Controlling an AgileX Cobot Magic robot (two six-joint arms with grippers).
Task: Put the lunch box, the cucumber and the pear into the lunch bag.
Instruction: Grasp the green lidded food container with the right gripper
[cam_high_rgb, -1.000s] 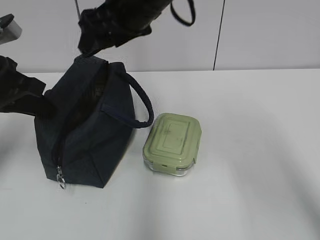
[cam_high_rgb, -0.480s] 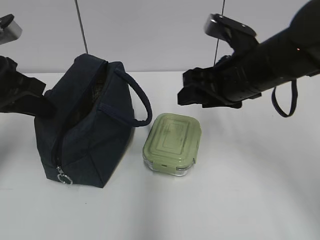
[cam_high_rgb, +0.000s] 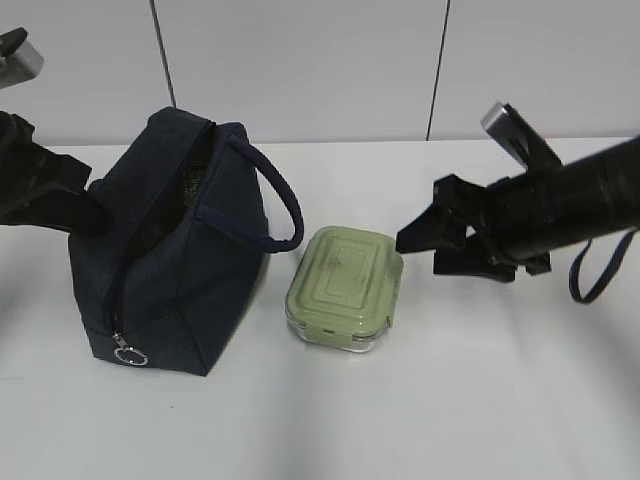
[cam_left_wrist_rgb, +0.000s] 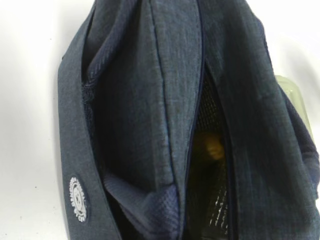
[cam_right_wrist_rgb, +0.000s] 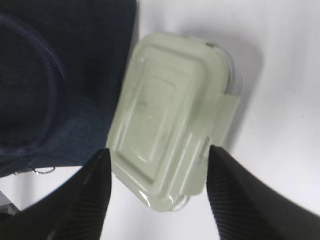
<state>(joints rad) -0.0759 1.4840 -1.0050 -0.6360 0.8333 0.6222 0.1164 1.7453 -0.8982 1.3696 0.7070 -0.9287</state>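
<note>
The dark navy lunch bag (cam_high_rgb: 175, 260) stands on the left of the white table with its top zipper open. In the left wrist view the lunch bag (cam_left_wrist_rgb: 135, 110) fills the frame, and a bit of the yellow pear (cam_left_wrist_rgb: 215, 149) shows through its opening. The cucumber is out of view. The lunch box (cam_high_rgb: 345, 288), with its sage-green lid, sits on the table just right of the bag. My right gripper (cam_high_rgb: 420, 250) is open and hangs beside the box; in the right wrist view my right gripper (cam_right_wrist_rgb: 159, 150) stands above the lunch box (cam_right_wrist_rgb: 170, 115), one finger on each side. My left gripper (cam_high_rgb: 85, 212) is at the bag's left rim, its fingers hidden by bunched fabric.
The bag's looped handle (cam_high_rgb: 285, 205) arches toward the lunch box. The zipper's ring pull (cam_high_rgb: 131, 355) hangs at the bag's front lower corner. A white wall with dark seams stands behind the table. A black strap (cam_high_rgb: 590, 275) dangles from the right arm.
My right arm has swung from above the bag across to the right and down, and now hangs open by the lunch box. The left arm, bag and box have stayed put.
</note>
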